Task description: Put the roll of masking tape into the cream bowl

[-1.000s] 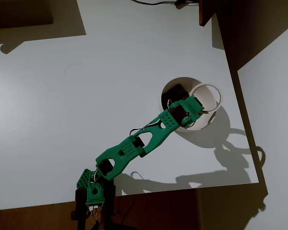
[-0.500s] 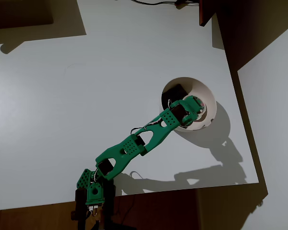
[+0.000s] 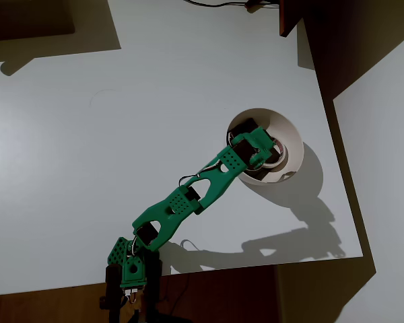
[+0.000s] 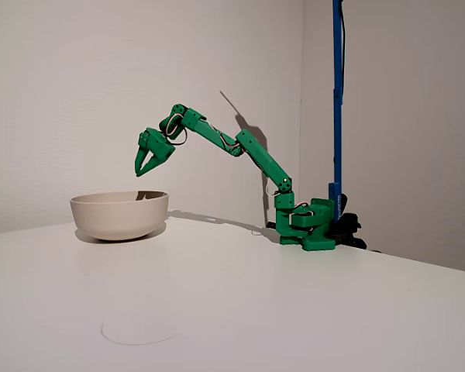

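Fingers of the green gripper (image 4: 145,166) point down, spread a little, with nothing between them; it hangs above the cream bowl (image 4: 119,214), clear of the rim in the fixed view. In the overhead view the gripper (image 3: 268,149) sits over the bowl's inside. One second ago the roll of masking tape was held up near the right rim of the bowl, looking large because it was close to the camera; half a second ago it was gone from that spot, and now the roll of masking tape (image 3: 277,156) lies inside the cream bowl (image 3: 293,132), partly hidden under the gripper. The wrist has also swung slightly toward the bowl's left side.

What shows of the roll is a pale curved band with a reddish tint on its inner side. The bowl is round and deep, with smooth sloping walls.

The bowl stands on the white table (image 3: 121,134) near its right edge in the overhead view, with a broad stretch of bare tabletop to its left. The arm's base (image 4: 310,225) is clamped at the table's near edge in that view, beside a blue upright post (image 4: 337,93).
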